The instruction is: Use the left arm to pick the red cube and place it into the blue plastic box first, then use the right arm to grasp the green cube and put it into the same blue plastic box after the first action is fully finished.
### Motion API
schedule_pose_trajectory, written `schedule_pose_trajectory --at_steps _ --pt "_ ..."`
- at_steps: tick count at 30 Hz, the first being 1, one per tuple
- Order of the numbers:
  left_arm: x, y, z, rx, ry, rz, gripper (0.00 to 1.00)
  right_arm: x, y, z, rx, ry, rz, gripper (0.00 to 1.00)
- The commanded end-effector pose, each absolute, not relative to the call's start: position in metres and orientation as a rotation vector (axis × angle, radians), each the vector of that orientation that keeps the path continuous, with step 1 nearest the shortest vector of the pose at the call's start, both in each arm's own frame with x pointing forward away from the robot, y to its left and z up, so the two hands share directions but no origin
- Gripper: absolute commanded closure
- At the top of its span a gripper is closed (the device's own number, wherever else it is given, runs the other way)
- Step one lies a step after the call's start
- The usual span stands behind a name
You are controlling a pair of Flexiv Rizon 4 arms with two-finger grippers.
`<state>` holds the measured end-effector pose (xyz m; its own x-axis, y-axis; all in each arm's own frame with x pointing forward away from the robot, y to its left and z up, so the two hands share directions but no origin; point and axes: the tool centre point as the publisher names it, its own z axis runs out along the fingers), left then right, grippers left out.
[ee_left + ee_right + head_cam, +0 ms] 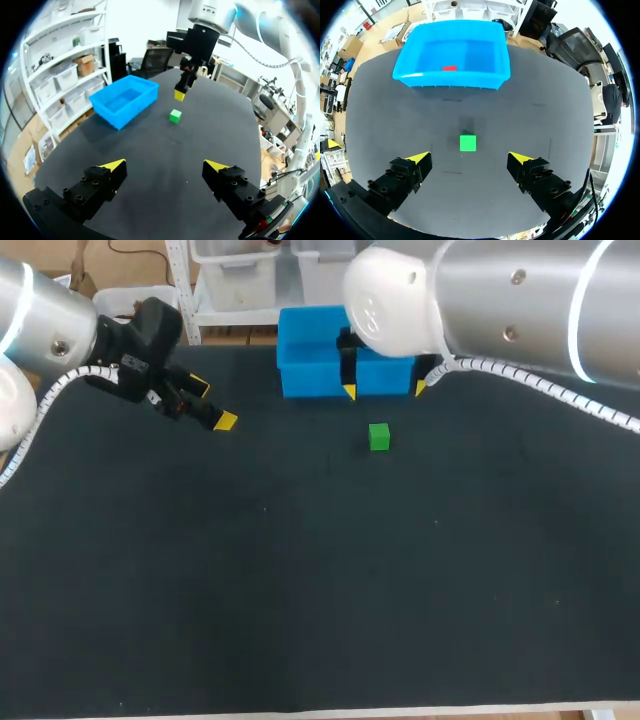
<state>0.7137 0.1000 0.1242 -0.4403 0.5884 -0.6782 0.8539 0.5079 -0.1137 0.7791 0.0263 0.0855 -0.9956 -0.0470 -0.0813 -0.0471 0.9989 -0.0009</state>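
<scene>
Head view: left gripper (212,404) hangs over the far-left of the dark table mat (300,590), fingers spread, holding nothing, well apart from everything. My read is that it's parked clear so the other arm has room. Right gripper (385,390) sits at the near wall of the blue plastic box (310,375), far centre, fingers spread wide, empty. The small green cube (378,436) lies on the mat just on the near side of that gripper, untouched. The right arm hides the box interior here.

Left wrist view: own fingers are wide apart with only mat between them. Box and green cube are well ahead, the cube beside the box, the right arm above it. Can't make out any contents from this angle.

Right wrist view: the green cube lies just ahead of the spread fingers, centred on the gap (lined up for a straight descent, I'd say). Beyond it the box holds one small red cube (449,68) on its floor, close to the wall facing the gripper; nothing else inside. Step one reads as done; the green grasp is not yet made.
</scene>
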Motion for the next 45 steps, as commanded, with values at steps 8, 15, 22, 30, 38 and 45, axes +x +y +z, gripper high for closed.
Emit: schedule_pose_trajectory --at_steps 8,15,22,30,38,45 --pt "0.714 0.101 0.123 1.176 2.171 -0.61 0.0 0.781 0.031 0.062 -0.064 3.086 -0.029 0.0" --pt "0.714 0.101 0.123 1.176 2.171 -0.61 0.0 0.78 0.032 0.048 -0.064 3.088 -0.037 0.0" --pt "0.714 0.101 0.123 1.176 2.171 -0.61 0.0 0.777 0.036 0.03 -0.091 3.09 -0.037 0.0" --pt "0.714 0.101 0.123 1.176 2.171 -0.61 0.0 0.774 0.036 0.01 -0.1 3.116 -0.05 0.0" --pt "0.714 0.101 0.123 1.176 2.171 -0.61 0.0 0.776 0.034 0.004 -0.097 3.119 -0.054 0.0" --pt "0.714 0.101 0.123 1.176 2.171 -0.61 0.0 0.778 0.033 0.0 -0.096 3.109 -0.059 0.0"
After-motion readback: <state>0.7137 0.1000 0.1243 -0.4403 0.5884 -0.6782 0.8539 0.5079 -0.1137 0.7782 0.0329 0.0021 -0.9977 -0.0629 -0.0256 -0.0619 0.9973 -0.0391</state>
